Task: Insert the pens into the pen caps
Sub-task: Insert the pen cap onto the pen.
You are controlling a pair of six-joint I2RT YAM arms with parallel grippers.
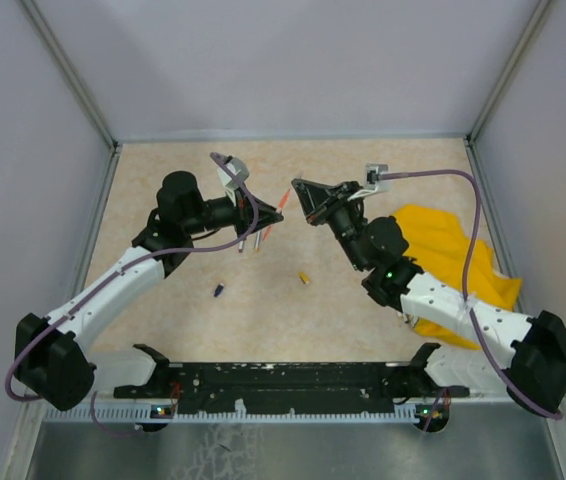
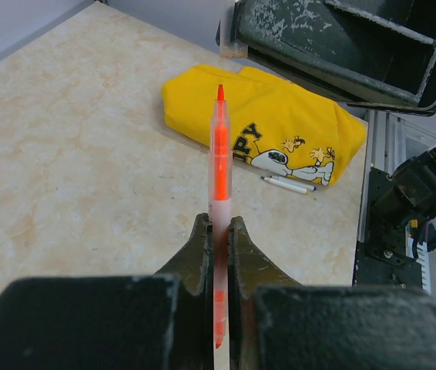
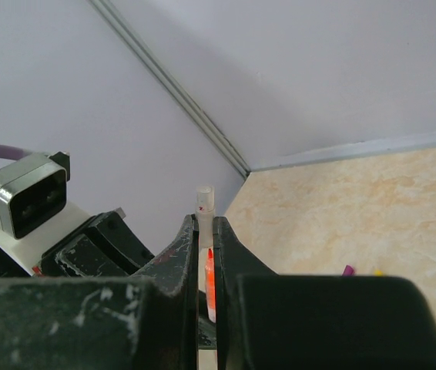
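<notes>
Top external view: the left arm [image 1: 113,285] stretches over the worktop [image 1: 263,320]. Its jaws pinch the orange pen [image 1: 283,199] clear of the surface, long axis slanting from lower left to upper right. The tip is at the upper-right end, close to the jaws of the right arm [image 1: 443,305]; from up here I can't tell how those stand. Two pale pens [image 1: 248,241] lie just under the left jaws, half hidden by them. A dark blue cap [image 1: 219,291] and a yellow cap [image 1: 304,278] lie apart on open worktop. The yellow cloth [image 1: 453,255] sits crumpled at the right, partly under the arm. Left wrist view: the jaws are pressed onto the pen's clear barrel, its orange tip pointing up in the picture and its tail end cut off at the bottom edge. Beyond it the cloth shows a white cartoon dog, little yellow birds and the letters "PY"; anything before them is behind the pen. Two thin pens [image 2: 289,183] lie just beside the cloth's near edge. Right wrist view: the right jaws are nearly together on a pale translucent tube [image 3: 204,202] standing upright, with an orange sliver lower down. Most of it is buried between them, so I can't say for sure it is a pen cap. A purple cap [image 3: 347,270] and a speck of yellow peek over the dark blur at the bottom.
</notes>
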